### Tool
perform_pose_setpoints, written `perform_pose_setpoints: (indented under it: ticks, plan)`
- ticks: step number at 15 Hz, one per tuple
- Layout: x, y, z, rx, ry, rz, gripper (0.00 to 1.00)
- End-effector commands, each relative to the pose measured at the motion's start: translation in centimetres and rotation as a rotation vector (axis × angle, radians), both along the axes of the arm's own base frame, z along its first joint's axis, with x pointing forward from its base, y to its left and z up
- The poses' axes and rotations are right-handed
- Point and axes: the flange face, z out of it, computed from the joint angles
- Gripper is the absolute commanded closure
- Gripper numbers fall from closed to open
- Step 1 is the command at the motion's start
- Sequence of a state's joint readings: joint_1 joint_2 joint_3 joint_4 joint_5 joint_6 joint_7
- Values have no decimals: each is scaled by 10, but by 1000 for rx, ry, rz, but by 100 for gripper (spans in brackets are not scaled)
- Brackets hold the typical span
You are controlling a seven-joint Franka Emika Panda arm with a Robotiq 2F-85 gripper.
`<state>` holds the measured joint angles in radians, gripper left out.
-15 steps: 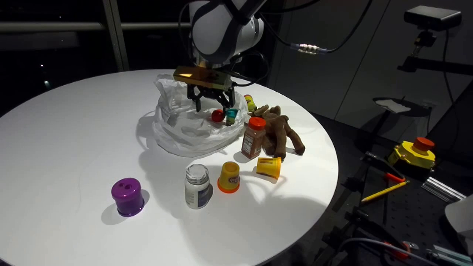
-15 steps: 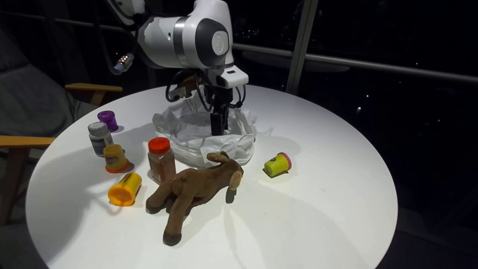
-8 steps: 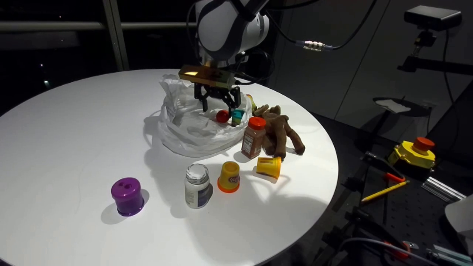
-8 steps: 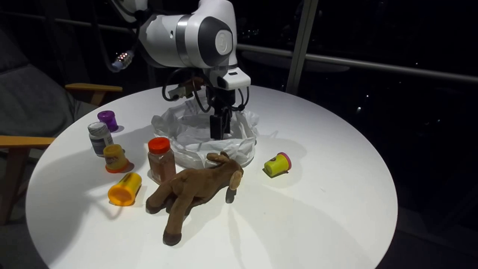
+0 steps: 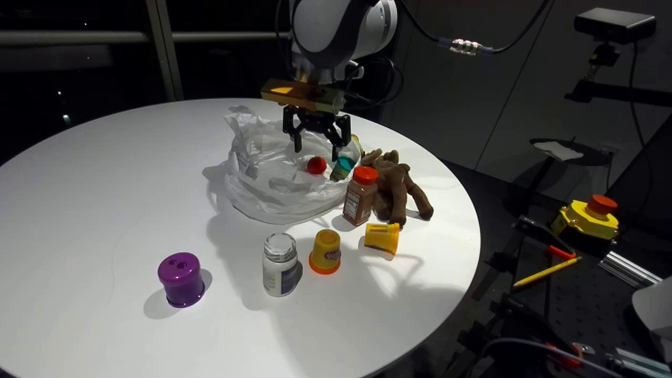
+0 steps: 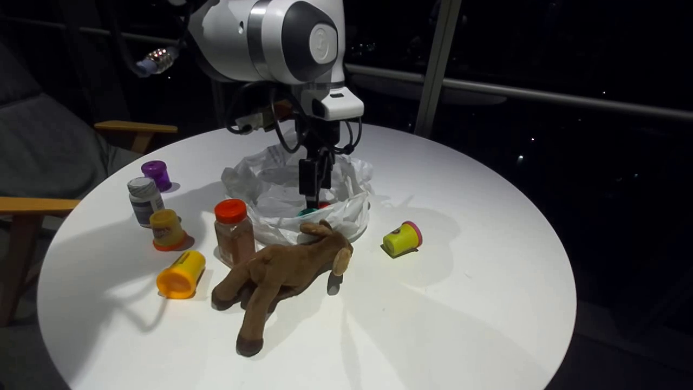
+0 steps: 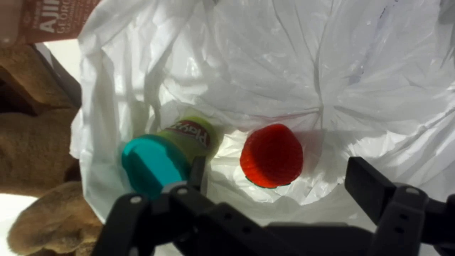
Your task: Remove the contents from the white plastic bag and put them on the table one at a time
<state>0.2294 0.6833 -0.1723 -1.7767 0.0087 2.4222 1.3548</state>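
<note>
Wrist view, crinkled white plastic bag [image 7: 256,71], rounded red toy [image 7: 272,154] and teal-lidded tub [image 7: 174,149] inside, claw [image 7: 275,172] spread wide.

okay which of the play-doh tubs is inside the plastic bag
The teal-lidded tub, the only one visible inside the white plastic bag. The upright yellow tub, the sideways yellow tub and the pink-lidded tub are outside on the table.
</note>
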Motion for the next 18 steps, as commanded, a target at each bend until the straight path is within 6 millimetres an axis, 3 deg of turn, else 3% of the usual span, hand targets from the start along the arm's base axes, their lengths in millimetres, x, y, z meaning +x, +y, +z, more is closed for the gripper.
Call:
perform_pose_setpoints:
  ticks: [1, 7, 8, 9, 15, 17, 18]
  plan:
    - [-8, -6, 3, 22, 3, -21, 0]
    - [-6, -8, 0, 36, -6, -19, 0]
    - [-5, -10, 0, 34, -6, -22, 8]
    - [-5, -11, 0, 36, -6, -24, 26]
    - [-5, -19, -8, 34, 24, -31, 75]
    - [-4, -20, -8, 38, 28, -31, 39]
    - [-5, -19, -10, 38, 33, -31, 38]
